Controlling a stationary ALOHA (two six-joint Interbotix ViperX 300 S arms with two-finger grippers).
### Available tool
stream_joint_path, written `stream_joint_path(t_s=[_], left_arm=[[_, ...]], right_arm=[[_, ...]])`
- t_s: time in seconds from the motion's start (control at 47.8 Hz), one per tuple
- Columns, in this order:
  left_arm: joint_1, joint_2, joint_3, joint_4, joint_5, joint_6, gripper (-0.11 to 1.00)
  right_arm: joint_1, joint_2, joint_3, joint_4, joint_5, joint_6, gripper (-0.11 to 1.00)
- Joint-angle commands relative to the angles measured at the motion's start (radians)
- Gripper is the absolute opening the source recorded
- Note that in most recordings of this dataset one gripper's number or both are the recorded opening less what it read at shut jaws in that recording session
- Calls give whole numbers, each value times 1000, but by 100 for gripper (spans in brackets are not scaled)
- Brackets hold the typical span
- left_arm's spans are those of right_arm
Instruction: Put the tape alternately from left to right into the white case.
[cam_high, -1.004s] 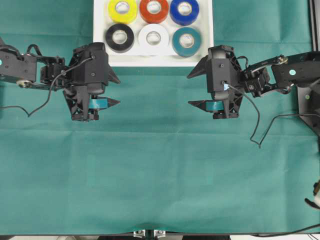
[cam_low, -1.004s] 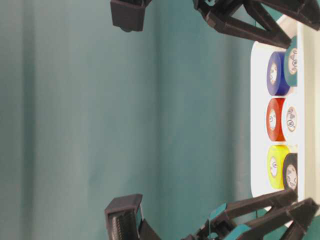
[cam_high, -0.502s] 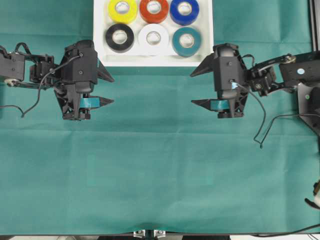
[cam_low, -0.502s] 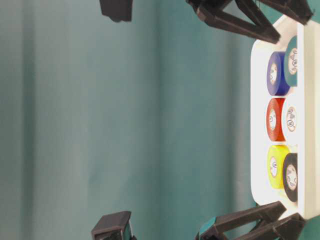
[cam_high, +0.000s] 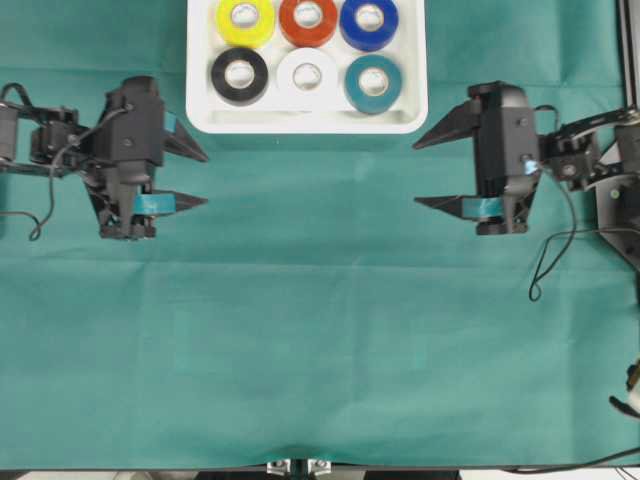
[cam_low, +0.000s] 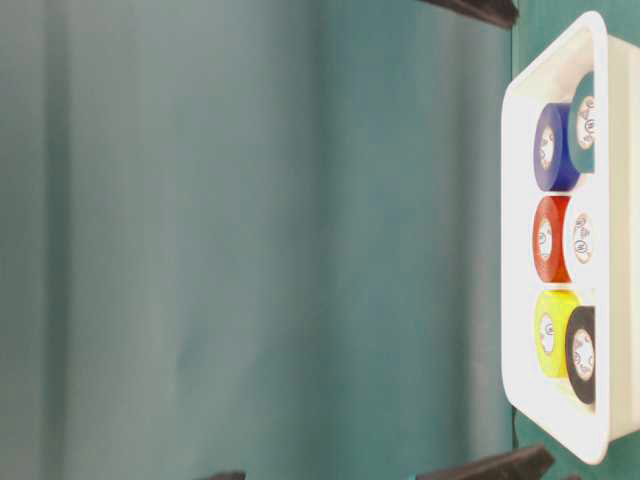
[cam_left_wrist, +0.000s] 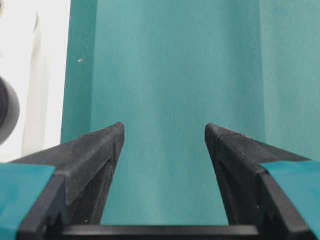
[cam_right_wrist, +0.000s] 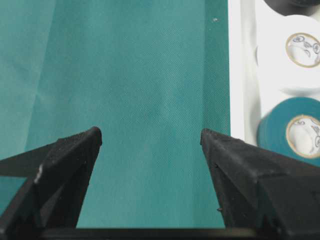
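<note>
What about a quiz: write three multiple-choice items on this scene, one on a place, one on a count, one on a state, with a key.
1. Where is the black roll in the white case, in the overhead view?
A. front left
B. back right
C. front middle

2. How many rolls are in the case?
A. four
B. five
C. six

3. How stand the left gripper and right gripper?
A. both open, empty
B. both shut
C. left holds a roll

Key: A, it sits below the yellow roll; C, two rows of three; A, only green cloth between the jaws.

Both pincers (cam_high: 197, 178) (cam_high: 428, 172) agape — empty.
</note>
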Motion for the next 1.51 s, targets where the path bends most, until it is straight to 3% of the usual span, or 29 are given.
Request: stream_joint_path(t_s=[0.0,0.418,1.485], left_arm=[[-2,-41,6,2,-11,0,97],[5,-133,80,2,-84,0,97],[11,-414,273,0,-109,0,97]], right_arm=[[2,-46,11,2,-9,3,87],[2,-137,67,3,-11,5,87],[2,-489,250,34,9,8,87]])
